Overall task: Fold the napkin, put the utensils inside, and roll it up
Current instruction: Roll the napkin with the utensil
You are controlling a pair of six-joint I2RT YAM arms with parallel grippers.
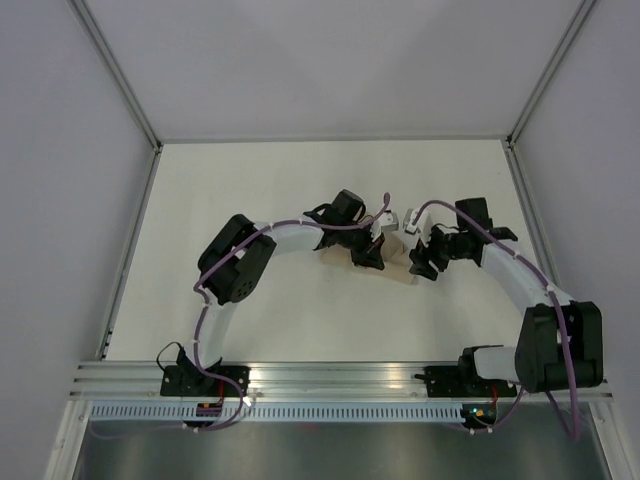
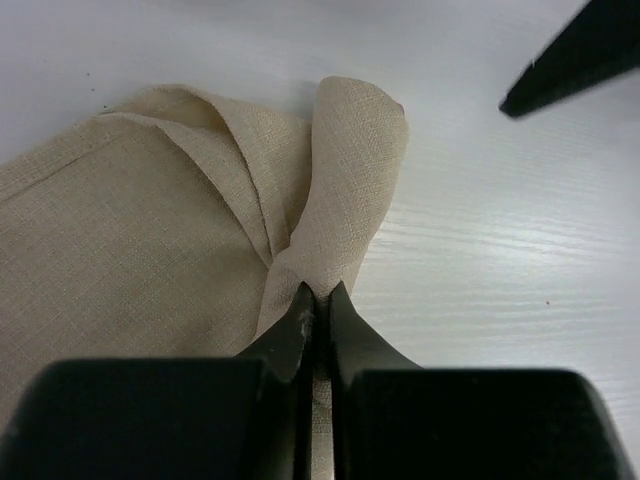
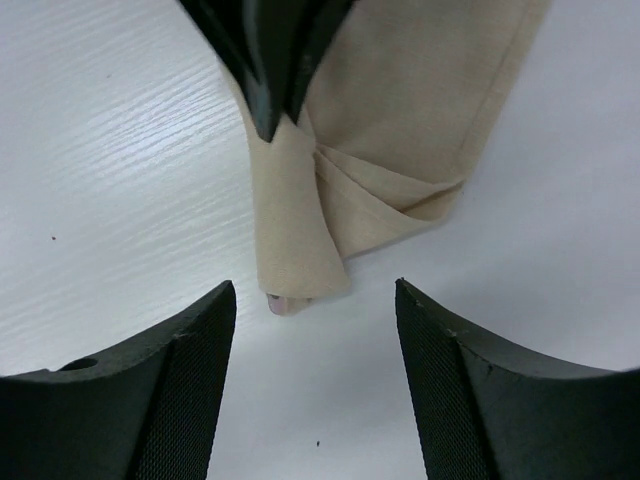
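Observation:
The beige napkin (image 1: 396, 268) lies folded and partly rolled mid-table between the two grippers. My left gripper (image 2: 318, 292) is shut on a rolled flap of the napkin (image 2: 130, 230), pinching the cloth between its tips. In the right wrist view, that left gripper (image 3: 270, 60) comes in from the top onto the napkin (image 3: 420, 110). My right gripper (image 3: 315, 290) is open just off the roll's end, touching nothing. A small pale-pink tip of the utensils (image 3: 285, 304) peeks out from under the rolled end; the rest is hidden inside the cloth.
White tabletop (image 1: 250, 190) surrounds the napkin, bounded by grey walls and metal frame rails. One finger of the right gripper (image 2: 575, 55) shows at the upper right of the left wrist view. The arm bases sit at the near edge.

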